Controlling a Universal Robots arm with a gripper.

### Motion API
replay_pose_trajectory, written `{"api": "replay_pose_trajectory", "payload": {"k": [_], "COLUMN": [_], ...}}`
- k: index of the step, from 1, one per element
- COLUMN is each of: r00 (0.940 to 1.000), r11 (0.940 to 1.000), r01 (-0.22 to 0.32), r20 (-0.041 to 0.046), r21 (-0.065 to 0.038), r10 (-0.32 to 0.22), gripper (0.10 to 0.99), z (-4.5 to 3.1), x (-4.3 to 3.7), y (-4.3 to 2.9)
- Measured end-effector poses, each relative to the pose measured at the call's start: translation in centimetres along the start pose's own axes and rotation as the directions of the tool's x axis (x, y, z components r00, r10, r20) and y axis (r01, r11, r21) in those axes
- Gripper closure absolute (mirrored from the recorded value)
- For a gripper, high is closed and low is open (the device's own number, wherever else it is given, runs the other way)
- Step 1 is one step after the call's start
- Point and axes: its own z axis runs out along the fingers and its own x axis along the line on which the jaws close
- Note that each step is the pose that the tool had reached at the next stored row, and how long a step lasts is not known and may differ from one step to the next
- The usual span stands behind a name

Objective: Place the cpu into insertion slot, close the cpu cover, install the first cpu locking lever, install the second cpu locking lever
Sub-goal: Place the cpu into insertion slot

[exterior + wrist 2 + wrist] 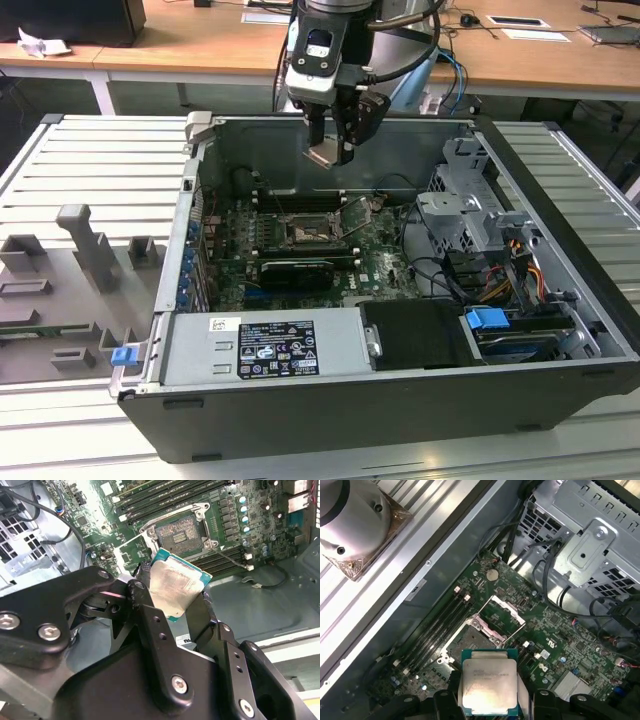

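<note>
The gripper point(174, 594) is clamped on the cpu point(489, 685), its fingers point(147, 607) covering the chip's side edges, while the insertion slot point(470, 642) lies well below, partly hidden behind the chip, with the cpu cover point(506, 605) flipped up.

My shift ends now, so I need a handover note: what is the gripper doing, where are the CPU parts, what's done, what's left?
The gripper is shut on the cpu, held above the open computer case, over the motherboard.
The insertion slot is empty and uncovered.
The cpu cover stands swung open beside the slot.
Done: cpu picked up.
Left: the remaining task steps.
</note>
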Motion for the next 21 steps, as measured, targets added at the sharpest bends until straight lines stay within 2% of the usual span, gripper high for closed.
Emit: {"api": "replay_pose_trajectory", "payload": {"k": [21], "r00": [0.9961], "r11": [0.9961], "r01": [-0.088], "r20": [0.0077], "r21": [-0.002], "r10": [0.088], "gripper": [0.561], "z": [0.31], "x": [-0.01], "y": [-0.03]}}
